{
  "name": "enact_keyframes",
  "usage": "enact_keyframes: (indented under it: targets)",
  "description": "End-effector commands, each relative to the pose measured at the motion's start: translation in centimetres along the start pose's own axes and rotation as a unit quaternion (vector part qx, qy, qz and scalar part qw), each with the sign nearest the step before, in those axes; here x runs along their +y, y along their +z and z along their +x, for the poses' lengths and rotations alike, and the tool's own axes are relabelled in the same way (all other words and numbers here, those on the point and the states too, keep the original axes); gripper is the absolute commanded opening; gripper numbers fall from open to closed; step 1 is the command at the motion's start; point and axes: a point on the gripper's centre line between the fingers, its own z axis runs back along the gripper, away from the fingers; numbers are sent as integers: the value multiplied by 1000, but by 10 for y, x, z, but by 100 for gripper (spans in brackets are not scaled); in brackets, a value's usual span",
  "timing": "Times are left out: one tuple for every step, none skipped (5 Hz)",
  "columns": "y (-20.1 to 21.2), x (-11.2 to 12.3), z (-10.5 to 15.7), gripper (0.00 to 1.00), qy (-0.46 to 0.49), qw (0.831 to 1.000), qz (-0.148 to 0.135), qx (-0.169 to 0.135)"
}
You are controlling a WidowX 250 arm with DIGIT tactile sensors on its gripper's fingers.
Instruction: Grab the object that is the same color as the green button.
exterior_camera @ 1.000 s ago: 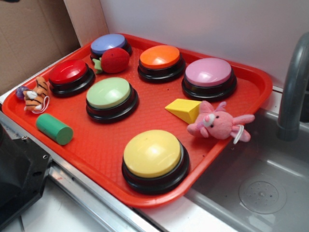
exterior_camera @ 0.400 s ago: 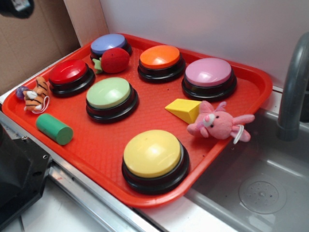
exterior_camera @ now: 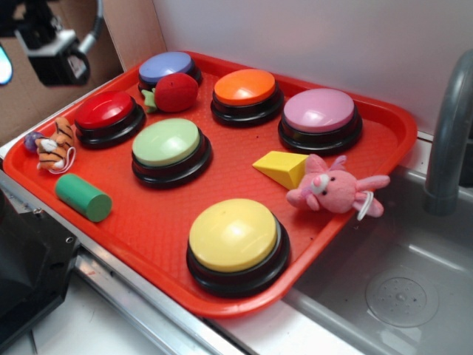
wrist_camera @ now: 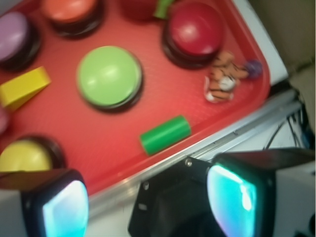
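The green cylinder block lies on its side near the front left edge of the red tray. It also shows in the wrist view, ahead of the fingers. The pale-green domed button stands on its black base mid-tray, and shows in the wrist view. My gripper hangs high at the far left, above and apart from the tray. In the wrist view my gripper is open, jaws wide apart with nothing between them, over the black mount beside the tray.
Red, blue, orange, pink and yellow buttons fill the tray. A yellow wedge, pink plush rabbit, tiger plush and red plush lie between them. A sink and faucet are at the right.
My gripper has come down into the exterior view at the top left. Nothing on the tray has moved.
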Motion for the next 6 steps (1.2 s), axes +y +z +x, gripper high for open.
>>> enact_keyframes:
  targets:
    - [-46, 2, 14, 100, 44, 999, -1, -23]
    - [-65, 3, 14, 100, 55, 998, -2, -17]
    - [-81, 1, 9, 100, 59, 998, 14, -4]
    - [-94, 1, 5, 100, 75, 997, 23, -6]
    - [-108, 2, 1, 100, 101, 994, 37, -8]
    - [-119, 5, 2, 100, 115, 992, 54, -9]
